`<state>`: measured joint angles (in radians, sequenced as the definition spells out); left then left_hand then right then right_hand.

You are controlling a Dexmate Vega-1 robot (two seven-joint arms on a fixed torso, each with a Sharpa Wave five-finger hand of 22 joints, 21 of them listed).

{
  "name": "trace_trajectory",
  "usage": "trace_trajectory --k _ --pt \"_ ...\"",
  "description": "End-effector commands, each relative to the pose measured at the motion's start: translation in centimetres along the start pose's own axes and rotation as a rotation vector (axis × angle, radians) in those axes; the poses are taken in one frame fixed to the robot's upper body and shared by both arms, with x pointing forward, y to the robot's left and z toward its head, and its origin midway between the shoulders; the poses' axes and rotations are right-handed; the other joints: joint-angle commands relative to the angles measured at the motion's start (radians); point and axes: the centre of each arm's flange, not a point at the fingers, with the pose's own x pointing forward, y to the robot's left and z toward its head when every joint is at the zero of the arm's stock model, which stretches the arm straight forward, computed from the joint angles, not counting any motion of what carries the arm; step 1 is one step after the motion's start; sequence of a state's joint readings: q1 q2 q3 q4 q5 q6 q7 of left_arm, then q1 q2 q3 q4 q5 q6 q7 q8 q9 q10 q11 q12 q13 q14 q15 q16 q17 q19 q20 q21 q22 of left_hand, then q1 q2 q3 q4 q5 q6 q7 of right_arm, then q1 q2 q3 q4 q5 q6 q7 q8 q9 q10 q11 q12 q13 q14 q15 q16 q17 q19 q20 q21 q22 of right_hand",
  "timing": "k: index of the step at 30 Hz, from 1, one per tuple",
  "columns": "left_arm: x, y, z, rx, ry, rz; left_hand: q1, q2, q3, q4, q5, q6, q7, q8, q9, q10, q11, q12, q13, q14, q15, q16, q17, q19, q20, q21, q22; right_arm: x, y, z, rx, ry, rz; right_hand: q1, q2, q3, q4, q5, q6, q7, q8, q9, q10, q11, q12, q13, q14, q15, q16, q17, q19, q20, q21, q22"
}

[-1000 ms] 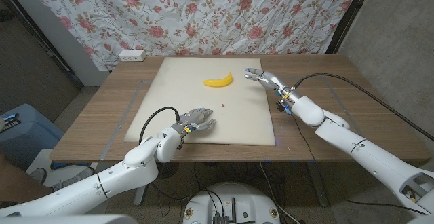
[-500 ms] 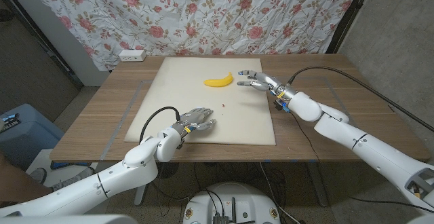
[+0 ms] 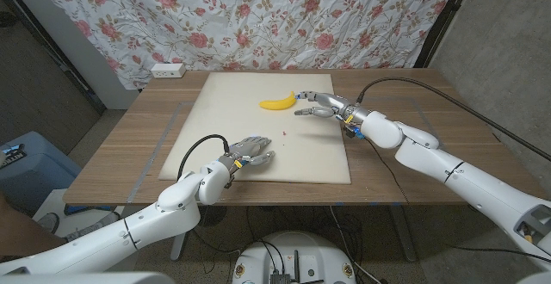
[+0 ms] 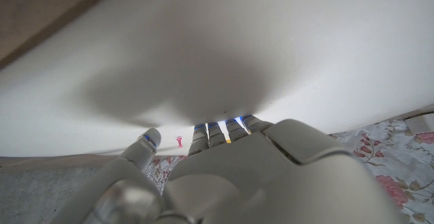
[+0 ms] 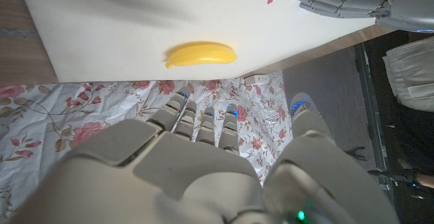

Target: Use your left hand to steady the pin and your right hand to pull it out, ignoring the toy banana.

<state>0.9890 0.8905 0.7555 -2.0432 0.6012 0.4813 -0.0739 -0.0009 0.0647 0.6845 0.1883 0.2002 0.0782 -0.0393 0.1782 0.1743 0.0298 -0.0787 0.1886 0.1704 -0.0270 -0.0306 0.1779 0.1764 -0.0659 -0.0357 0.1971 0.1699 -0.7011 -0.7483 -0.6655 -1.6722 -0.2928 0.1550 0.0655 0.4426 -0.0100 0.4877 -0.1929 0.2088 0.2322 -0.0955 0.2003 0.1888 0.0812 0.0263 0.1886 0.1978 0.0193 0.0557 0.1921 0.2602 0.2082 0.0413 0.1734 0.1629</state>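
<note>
On the cream mat (image 3: 215, 103) we see the tiny pin (image 3: 284, 132), axis unclear; our left hand (image 3: 248, 151) and right hand (image 3: 322, 107) grasp nothing, fingers apart.

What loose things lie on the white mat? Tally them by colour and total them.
Yellow: 1, the toy banana
Red: 1, the pin
Total: 2

Glossy plastic banana (image 3: 278, 102) on a matt mat (image 3: 224, 120) over wood-grain table (image 3: 146, 138).
</note>
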Motion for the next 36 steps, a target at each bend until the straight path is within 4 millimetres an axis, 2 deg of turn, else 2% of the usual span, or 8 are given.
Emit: trace_trajectory --k 1,13,23,36 --pt "0.2 -0.2 0.1 0.005 -0.001 -0.011 0.005 0.131 0.011 0.0 0.004 0.011 -0.005 0.007 0.002 0.009 -0.002 0.005 0.005 0.001 -0.055 0.005 0.001 0.006 -0.063 0.003 0.004 1.2 0.4 1.2 -0.102 -0.019 0.096 0.033 -0.007 0.012 0.0 0.01 0.004 -0.011 0.012 0.004 -0.01 -0.001 0.0 0.005 -0.01 0.013 0.004 0.001 -0.001 0.003 0.008 0.003" --pt "0.3 -0.2 0.2 0.011 -0.007 -0.017 0.007 0.132 0.017 -0.001 0.004 0.015 -0.006 0.008 0.003 0.011 -0.004 0.005 0.005 0.002 -0.055 0.005 0.001 0.007 -0.061 0.002 0.004 1.9 0.4 2.1 -0.198 -0.009 0.122 0.07 -0.026 0.02 0.0 0.015 0.015 -0.018 0.019 0.006 -0.018 0.002 0.002 0.006 -0.011 0.02 0.008 -0.003 0.0 0.011 0.01 0.003" --pt "0.2 -0.2 0.2 0.012 -0.005 -0.02 0.008 0.132 0.021 -0.001 0.004 0.019 -0.009 0.009 0.003 0.017 -0.006 0.007 0.006 0.002 -0.052 0.005 0.0 0.006 -0.063 0.001 0.004 2.8 0.8 2.8 -0.266 -0.016 0.146 0.113 -0.051 0.027 0.003 0.018 0.032 -0.026 0.029 0.009 -0.02 0.002 0.007 0.008 -0.004 0.028 0.015 -0.007 0.026 0.033 0.019 0.004" --pt "0.3 -0.2 0.2 0.016 -0.018 -0.019 0.009 0.132 0.026 -0.001 0.004 0.024 -0.013 0.01 0.003 0.019 -0.006 0.007 0.006 0.003 -0.053 0.005 0.0 0.007 -0.065 0.001 0.003 3.7 1.4 3.4 -0.369 0.005 0.172 0.151 -0.062 0.034 0.004 0.016 0.051 -0.041 0.039 0.012 -0.025 -0.004 0.007 0.008 0.003 0.026 0.02 -0.01 0.036 0.034 0.02 0.005"
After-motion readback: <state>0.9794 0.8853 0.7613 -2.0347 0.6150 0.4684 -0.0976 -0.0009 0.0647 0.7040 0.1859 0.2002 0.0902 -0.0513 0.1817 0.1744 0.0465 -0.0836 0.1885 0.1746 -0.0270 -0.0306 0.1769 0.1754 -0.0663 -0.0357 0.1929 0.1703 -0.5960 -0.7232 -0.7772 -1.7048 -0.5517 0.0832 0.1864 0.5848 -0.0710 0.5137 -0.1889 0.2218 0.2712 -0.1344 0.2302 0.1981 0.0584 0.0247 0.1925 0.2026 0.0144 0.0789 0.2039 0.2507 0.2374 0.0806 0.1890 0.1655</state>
